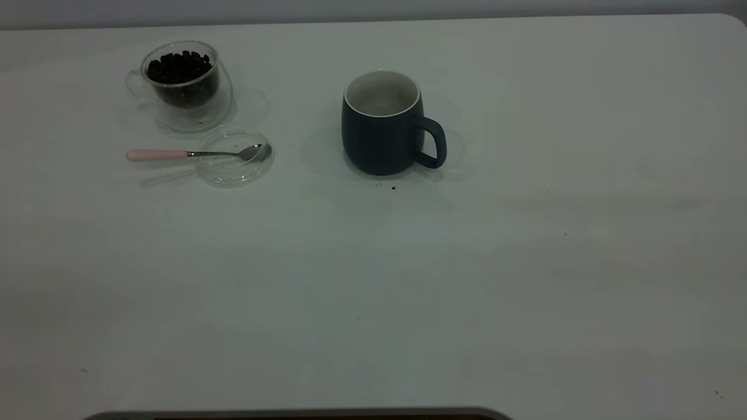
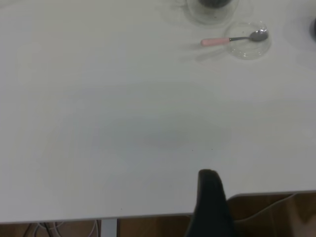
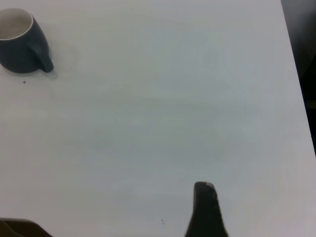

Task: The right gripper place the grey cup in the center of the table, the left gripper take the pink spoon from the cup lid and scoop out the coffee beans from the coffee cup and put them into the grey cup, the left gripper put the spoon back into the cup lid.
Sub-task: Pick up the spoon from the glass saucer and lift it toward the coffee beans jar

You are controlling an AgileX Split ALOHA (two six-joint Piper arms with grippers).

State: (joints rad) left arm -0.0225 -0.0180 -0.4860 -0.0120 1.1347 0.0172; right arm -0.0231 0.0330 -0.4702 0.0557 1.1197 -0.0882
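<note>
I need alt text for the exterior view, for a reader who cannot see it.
A grey cup stands upright on a white table, handle toward the right. At far left a glass cup holds coffee beans; beside it a pink spoon rests with its bowl in a glass lid. No arm is visible.

Blue-grey cup (image 1: 382, 137) — pink-handled spoon (image 1: 198, 154)

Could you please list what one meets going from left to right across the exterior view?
Coffee cup holding the coffee beans → cup lid with the pink spoon resting across it → grey cup. All stand on the table.
</note>
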